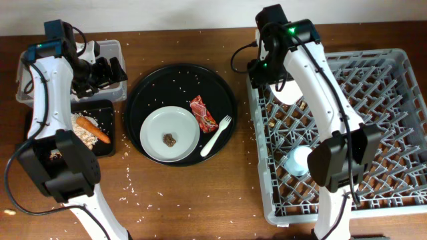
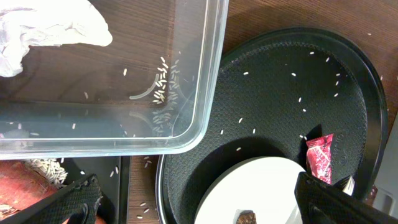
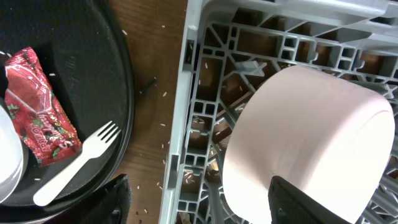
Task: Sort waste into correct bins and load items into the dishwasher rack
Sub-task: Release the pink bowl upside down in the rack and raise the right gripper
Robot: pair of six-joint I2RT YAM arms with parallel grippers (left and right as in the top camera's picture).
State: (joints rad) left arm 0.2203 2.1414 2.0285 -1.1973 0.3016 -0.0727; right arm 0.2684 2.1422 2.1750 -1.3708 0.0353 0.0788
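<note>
Pale pink, the bowl (image 3: pixel 311 124) is seated on edge in the dishwasher rack (image 3: pixel 186 93) (presumably for draining), with the right hand (image 3: pixel 199 199) spread apart above it; the left hand (image 2: pixel 196 186), likewise parted, is held over the clear tub (image 2: pixel 211 74).

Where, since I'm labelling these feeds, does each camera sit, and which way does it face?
Overhead: fixed above the table, looking straight down on the dishwasher rack, round black tray, left arm and right arm.
Left wrist: on the left arm, looking down past its spread fingers at a corner of the clear tub and the tray.
Right wrist: on the right arm, looking down past its fingers at the pink bowl in the rack and the white fork.
Shared: both wrist views show the red wrapper and the tray.
</note>
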